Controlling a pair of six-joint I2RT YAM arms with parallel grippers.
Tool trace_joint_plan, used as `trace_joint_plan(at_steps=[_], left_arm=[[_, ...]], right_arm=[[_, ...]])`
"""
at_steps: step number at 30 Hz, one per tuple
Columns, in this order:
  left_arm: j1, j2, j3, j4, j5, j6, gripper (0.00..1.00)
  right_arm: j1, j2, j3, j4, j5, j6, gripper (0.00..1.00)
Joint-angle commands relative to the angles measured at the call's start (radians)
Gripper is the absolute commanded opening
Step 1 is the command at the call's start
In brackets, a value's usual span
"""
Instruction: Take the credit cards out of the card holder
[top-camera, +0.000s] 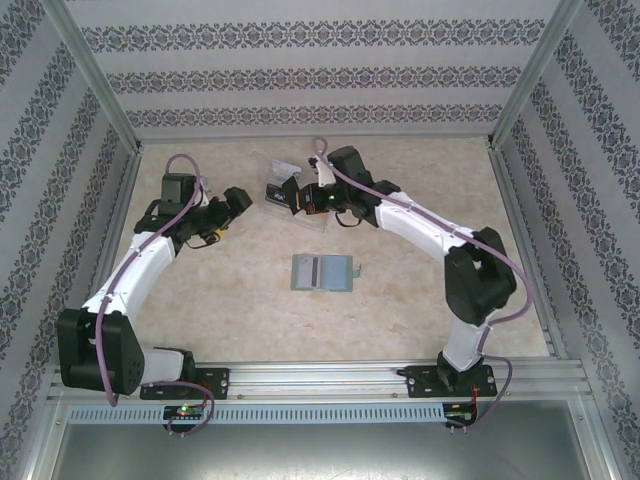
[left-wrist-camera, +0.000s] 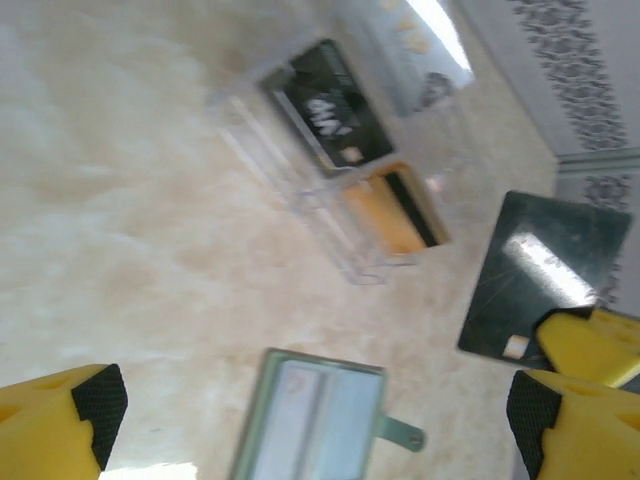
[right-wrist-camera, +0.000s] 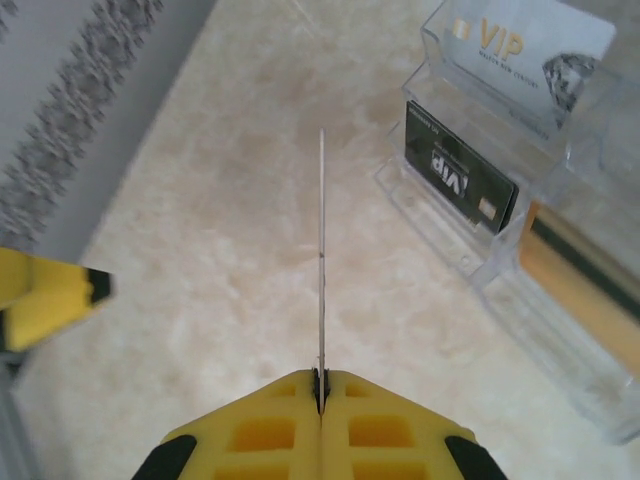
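My right end effector (right-wrist-camera: 320, 385) is clenched on a dark credit card (left-wrist-camera: 540, 270); my left end effector (top-camera: 235, 205) is released. The card holder (top-camera: 322, 272) lies on the worktop (top-camera: 400, 312), at five o'clock from the left one.

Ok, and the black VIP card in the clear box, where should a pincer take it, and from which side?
Take the black VIP card by its upper long edge, coming from above. It stands leaning in a slot of the clear box, whose wall stands before the lower edge, so only the top is free. Probably one finger on each face, along the lean.
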Motion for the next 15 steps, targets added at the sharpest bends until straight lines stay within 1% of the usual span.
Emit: trace_joint_plan(at_steps=[1,6,10,15], left_arm=[[0.037,-0.027,0.042,-0.161,-0.027,0.136,0.99],[0.083,-0.031,0.074,-0.227,-0.041,0.216,0.99],[0.105,-0.027,0.070,-0.226,-0.012,0.227,0.99],[0.109,-0.017,0.045,-0.205,0.010,0.221,0.99]], right_arm=[[0.012,0.092,0.138,-0.128,0.055,-0.270,0.00],[0.016,0.228,0.299,-0.174,0.065,-0.467,0.00],[0.016,0.305,0.385,-0.197,0.082,-0.588,0.00],[0.014,0.377,0.461,-0.232,0.105,-0.694,0.00]])
